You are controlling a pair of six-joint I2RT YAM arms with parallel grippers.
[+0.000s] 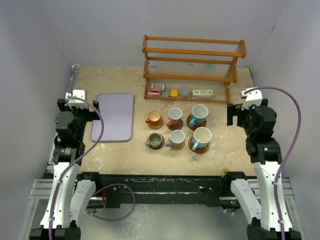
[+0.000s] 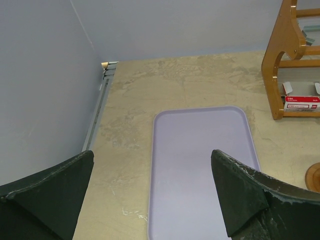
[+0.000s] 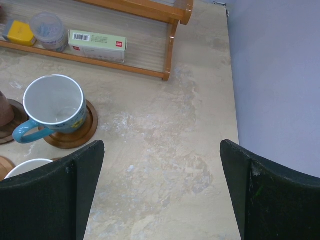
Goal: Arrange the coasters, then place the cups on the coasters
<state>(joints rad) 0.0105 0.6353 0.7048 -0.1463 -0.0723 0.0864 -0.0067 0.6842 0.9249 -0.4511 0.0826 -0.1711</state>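
- The left tool [image 2: 152, 165] is released, its fingers spread wide and grasping nothing. It hangs beside the far end of the tray [image 2: 200, 165], close to the table's [image 1: 225, 150] left edge.
- The right tool [image 3: 162, 155] is also released and empty. It sits over bare table near the right edge, well apart from the cups [image 3: 52, 102].
- The six cups stand upright in two rows of three, around the middle of the table and nearer the near edge, just in front of the rack [image 1: 192, 67].
- The far row, left to right, is the orange cup [image 1: 154, 118], the red cup [image 1: 174, 116] and a light blue cup [image 1: 199, 114].
- The near row, left to right, is the grey cup [image 1: 155, 141], the blue cup [image 1: 177, 138] and the second light blue cup [image 1: 202, 137].
- The coasters [image 3: 82, 134] are round and brown, with one under each cup. Their rims show around the cup bases.
- In the right wrist view, the far light blue cup sits well inside its coaster's rim. Only part of the second light blue cup's white rim shows, at the lower left.
- The tray is lavender and lies flat with nothing on it. It sits between the left edge and the cups and touches none of them.
- The rack is wooden and stands along the far edge. Its bottom shelf holds a red-and-white box [image 2: 302, 102], a yellow block [image 3: 20, 32], a clear round tub [image 3: 47, 25] and a green box [image 3: 97, 42].
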